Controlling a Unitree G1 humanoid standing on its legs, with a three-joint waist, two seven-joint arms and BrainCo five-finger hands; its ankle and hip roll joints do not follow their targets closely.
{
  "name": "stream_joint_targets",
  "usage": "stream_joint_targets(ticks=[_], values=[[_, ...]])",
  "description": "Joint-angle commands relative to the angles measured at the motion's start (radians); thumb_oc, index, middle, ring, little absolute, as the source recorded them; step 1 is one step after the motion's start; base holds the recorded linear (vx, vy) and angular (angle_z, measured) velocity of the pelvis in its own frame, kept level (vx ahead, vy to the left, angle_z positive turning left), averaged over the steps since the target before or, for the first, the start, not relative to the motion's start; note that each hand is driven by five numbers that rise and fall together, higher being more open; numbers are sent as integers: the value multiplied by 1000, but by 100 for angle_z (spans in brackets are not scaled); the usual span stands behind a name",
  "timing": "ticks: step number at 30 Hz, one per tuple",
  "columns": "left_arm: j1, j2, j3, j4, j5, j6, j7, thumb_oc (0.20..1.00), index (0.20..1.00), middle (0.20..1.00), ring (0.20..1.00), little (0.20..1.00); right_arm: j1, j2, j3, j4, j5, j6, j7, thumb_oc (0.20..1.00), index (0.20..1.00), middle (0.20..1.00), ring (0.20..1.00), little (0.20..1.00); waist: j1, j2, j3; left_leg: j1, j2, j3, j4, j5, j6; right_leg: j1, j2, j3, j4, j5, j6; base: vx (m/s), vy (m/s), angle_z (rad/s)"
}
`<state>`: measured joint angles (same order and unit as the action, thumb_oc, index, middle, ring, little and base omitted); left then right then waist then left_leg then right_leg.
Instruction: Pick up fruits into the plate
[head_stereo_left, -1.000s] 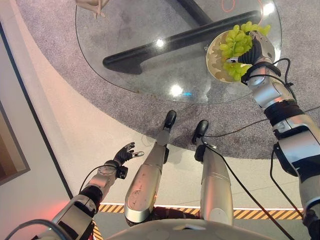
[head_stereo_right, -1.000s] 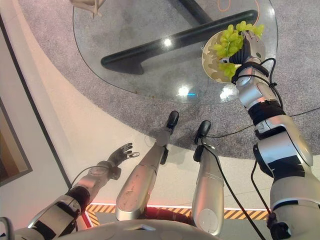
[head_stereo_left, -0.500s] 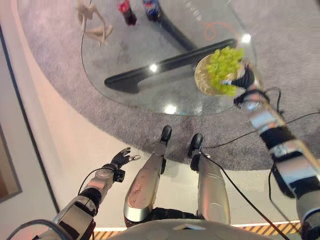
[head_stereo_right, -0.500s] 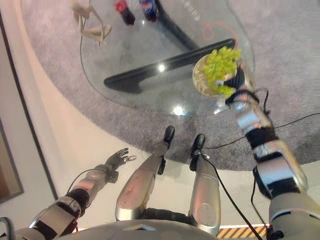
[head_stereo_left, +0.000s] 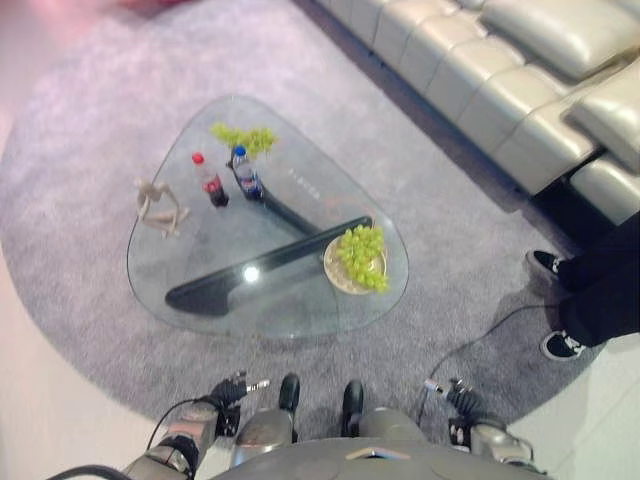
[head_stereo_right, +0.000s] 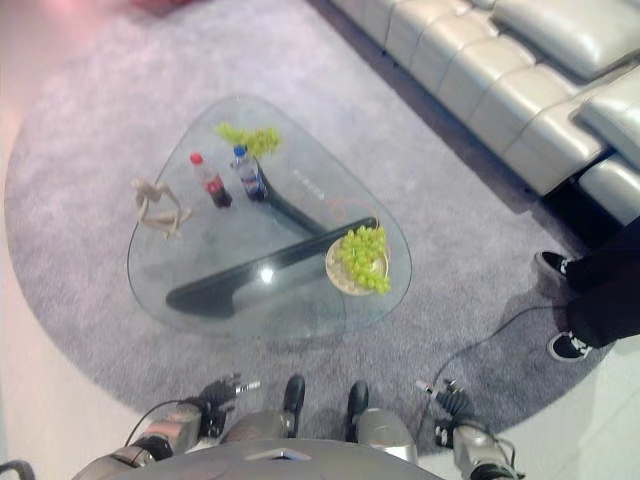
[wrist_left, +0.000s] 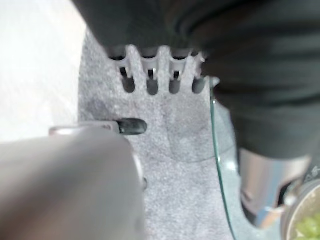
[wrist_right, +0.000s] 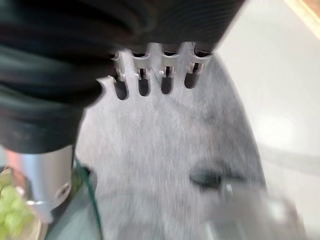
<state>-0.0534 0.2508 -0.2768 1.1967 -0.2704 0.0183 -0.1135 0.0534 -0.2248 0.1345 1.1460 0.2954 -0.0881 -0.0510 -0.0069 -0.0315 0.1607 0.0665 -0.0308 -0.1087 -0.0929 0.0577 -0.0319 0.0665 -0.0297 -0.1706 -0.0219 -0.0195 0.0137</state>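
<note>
Hands: left hand and right hand both empty, fingers relaxed, low near rug. Green grapes lie in plate on glass worktop.

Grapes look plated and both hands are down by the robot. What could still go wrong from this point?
1. The grapes in the plate spill over its near rim; some may roll onto the glass table.
2. The plate sits close to the table's edge, so a bump might push it off.
3. A second bunch of grapes lies at the far edge, past the bottles; reaching over could topple them. Left hand and right hand hang open, empty.
</note>
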Motion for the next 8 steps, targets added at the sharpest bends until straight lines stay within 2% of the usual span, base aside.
stream_joint_targets(ticks=[1, 3, 5, 8], values=[[11, -16, 20, 39, 81, 20, -10, 1000, 1000, 1000, 1000, 1000, -70, -36, -29, 20, 19, -20, 54, 1000, 1000, 1000, 1000, 1000, 9, 30, 2, 37, -22, 127, 82, -165, 34, -28, -21, 79, 81, -42, 53, 179, 14, -9], [32, -23, 47, 56, 89, 32, -16, 1000, 1000, 1000, 1000, 1000, -43, -16, -39, 76, -25, 5, 73, 1000, 1000, 1000, 1000, 1000, -1, 40, -16, 70, -23, 133, 63, -170, 39, 1, -16, 89, 69, -48, 50, 66, 27, -14], [37, -25, 53, 59, 88, 34, -16, 1000, 1000, 1000, 1000, 1000, -37, -14, -40, 88, -34, 11, 76, 1000, 1000, 1000, 1000, 1000, -4, 43, -20, 78, -22, 135, 58, -171, 40, 8, -15, 91, 65, -48, 49, 33, 17, -18], [57, -31, 73, 65, 89, 54, -15, 1000, 1000, 1000, 1000, 1000, -12, -5, -56, 126, -15, 59, 94, 1000, 1000, 1000, 1000, 1000, -12, 53, -36, 107, -22, 138, 43, -177, 45, 32, -13, 102, 49, -47, 48, 31, 16, -6]])
